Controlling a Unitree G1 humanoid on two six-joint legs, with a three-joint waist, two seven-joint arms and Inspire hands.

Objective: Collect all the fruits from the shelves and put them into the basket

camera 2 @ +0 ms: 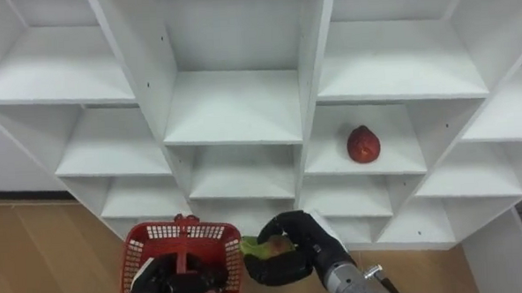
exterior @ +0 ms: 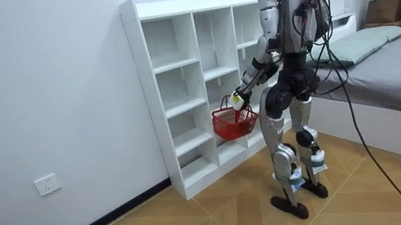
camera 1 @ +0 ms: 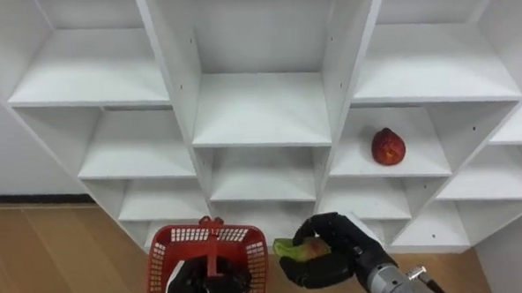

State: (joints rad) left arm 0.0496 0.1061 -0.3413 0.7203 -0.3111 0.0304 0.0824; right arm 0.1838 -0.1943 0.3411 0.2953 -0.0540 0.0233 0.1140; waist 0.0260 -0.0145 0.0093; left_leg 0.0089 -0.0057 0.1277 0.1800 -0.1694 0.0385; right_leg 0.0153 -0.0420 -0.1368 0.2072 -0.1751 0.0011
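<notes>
Currently clamping green fruit [camera 1: 290, 248] in right robot hand [camera 1: 336, 251], just right of red basket [camera 1: 160, 257]. Gripping that basket's handle [camera 1: 211, 246] with curled left robot hand [camera 1: 216, 286].

A fruit [camera 1: 387, 147] sits on a closet shelf [camera 1: 352, 165] in the right column; lower left, the basket [camera 1: 205, 246] hangs just left of the right robot hand [camera 1: 336, 249], which holds a second fruit [camera 1: 290, 247]

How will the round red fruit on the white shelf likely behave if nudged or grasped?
The round red fruit probably rolls if nudged: it sits free on the flat white shelf board, which shows no front lip. It looks firm and compact, so likely rigid in a grasp. Its smooth skin may slip.
</notes>
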